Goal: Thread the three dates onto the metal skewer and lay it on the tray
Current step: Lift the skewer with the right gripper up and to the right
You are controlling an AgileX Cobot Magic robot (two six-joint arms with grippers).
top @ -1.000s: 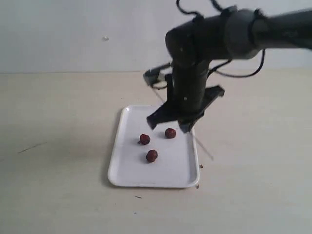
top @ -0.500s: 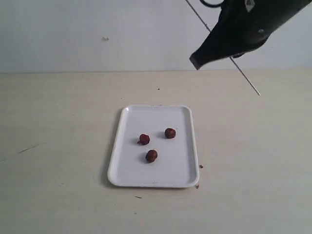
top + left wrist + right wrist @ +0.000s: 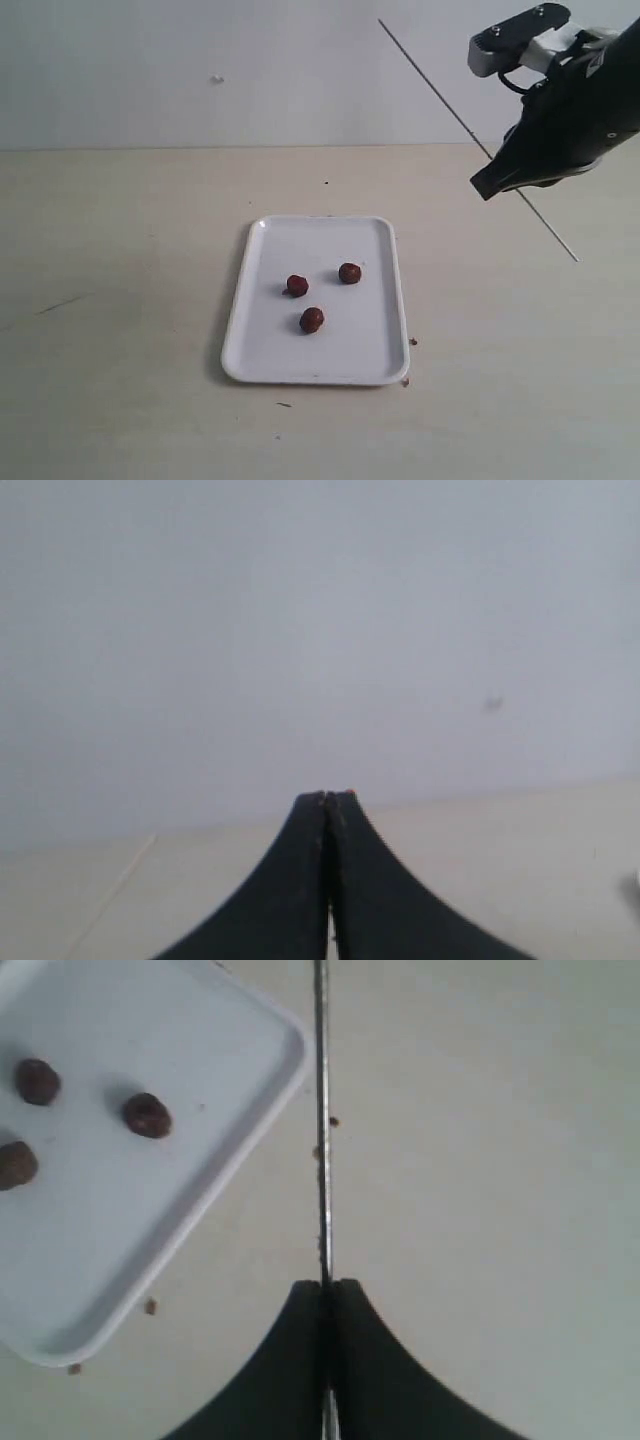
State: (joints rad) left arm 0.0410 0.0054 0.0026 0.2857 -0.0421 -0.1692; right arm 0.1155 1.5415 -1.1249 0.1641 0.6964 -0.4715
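Three dates (image 3: 297,285) (image 3: 349,273) (image 3: 312,319) lie loose on the white tray (image 3: 350,345) in the middle of the table. High at the right, well clear of the tray, my right gripper (image 3: 492,182) is shut on the metal skewer (image 3: 430,80). The thin rod slants from upper left down to lower right through the jaws. In the right wrist view the skewer (image 3: 322,1110) runs straight out of the shut gripper (image 3: 328,1285), past the tray's corner (image 3: 285,1035) and the dates (image 3: 147,1115). My left gripper (image 3: 328,796) is shut on nothing and faces the wall.
Small brown crumbs (image 3: 411,341) lie on the table by the tray's near right corner, and more (image 3: 150,1306) show in the right wrist view. A pale wall (image 3: 200,60) backs the beige table (image 3: 120,300).
My right arm has risen from just above the tray and swung up and to the right with the skewer in it. The dates and the tray have not moved.
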